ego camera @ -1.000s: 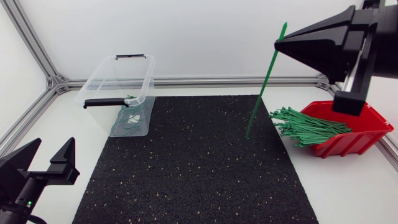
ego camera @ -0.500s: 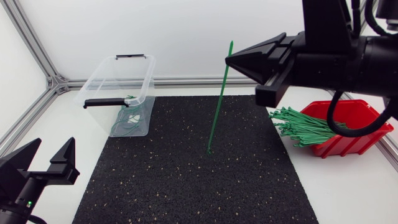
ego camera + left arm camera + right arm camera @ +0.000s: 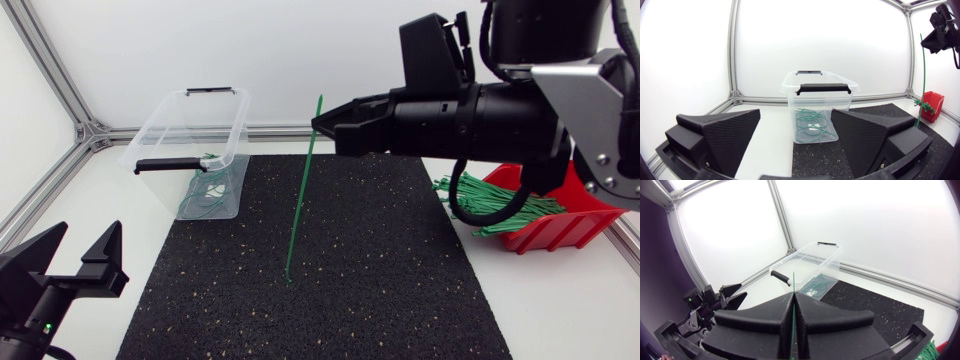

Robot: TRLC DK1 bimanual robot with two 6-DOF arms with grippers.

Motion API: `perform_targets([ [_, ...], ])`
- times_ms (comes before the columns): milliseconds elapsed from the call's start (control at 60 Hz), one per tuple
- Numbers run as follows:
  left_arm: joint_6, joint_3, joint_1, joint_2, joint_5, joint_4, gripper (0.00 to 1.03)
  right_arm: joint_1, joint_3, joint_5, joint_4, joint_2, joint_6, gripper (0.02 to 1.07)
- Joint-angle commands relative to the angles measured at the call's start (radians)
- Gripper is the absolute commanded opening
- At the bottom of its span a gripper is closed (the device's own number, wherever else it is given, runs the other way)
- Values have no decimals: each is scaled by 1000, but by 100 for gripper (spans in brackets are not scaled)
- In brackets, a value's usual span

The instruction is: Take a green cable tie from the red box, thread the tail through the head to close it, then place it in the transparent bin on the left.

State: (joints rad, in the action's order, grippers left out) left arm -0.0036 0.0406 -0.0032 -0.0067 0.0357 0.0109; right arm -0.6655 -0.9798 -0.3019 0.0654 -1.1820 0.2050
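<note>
Closest, the left gripper [image 3: 82,238] sits low with its fingers spread and empty, probably ready to take an end. Over the black mat [image 3: 330,310], the right gripper [image 3: 322,125] has its fingers clenched on a green cable tie [image 3: 300,205] near its top, hanging it upright and reachable. Beyond stand the clear bin [image 3: 160,130], holding looped ties, and the red box [image 3: 575,232].

Robotics lab, benchtop test cell. White table [image 3: 100,225] boxed in by aluminium profile frame [image 3: 270,130] and plain white panels [image 3: 200,50]. Black speckled mat [image 3: 350,260] serves as work surface. Two machine arms at table: left arm [image 3: 40,300] and right arm [image 3: 520,110], latter with exposed black cabling. Workshop-style red box [image 3: 580,225] and transparent bin [image 3: 175,130] set out as test props.
</note>
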Motion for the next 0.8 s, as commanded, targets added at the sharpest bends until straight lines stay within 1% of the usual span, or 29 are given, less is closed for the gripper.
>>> perform_targets([
  [0,-13,-41,-7,-3,9,-11,99,-29,-8,3,-24,-44,51,8],
  [217,-13,-41,-12,-3,9,-11,99,-62,-10,-5,-115,-126,139,8],
  [300,-13,-41,-12,-3,9,-11,99,-77,12,4,-193,-148,182,8],
  [367,-13,-41,-12,-3,9,-12,99,-88,4,6,-205,-165,188,8],
  [433,-13,-41,-12,-3,7,-12,99,-97,12,27,-246,-174,201,8],
  [533,-13,-41,-12,-3,7,-12,99,-97,21,35,-299,-208,243,7],
  [683,-13,-41,-12,-3,7,-12,99,-108,84,101,-431,-248,297,8],
  [733,-13,-41,-14,-3,7,-12,99,-118,102,129,-452,-258,298,8],
  [783,-13,-41,-14,-3,7,-12,99,-123,116,133,-460,-268,304,8],
])
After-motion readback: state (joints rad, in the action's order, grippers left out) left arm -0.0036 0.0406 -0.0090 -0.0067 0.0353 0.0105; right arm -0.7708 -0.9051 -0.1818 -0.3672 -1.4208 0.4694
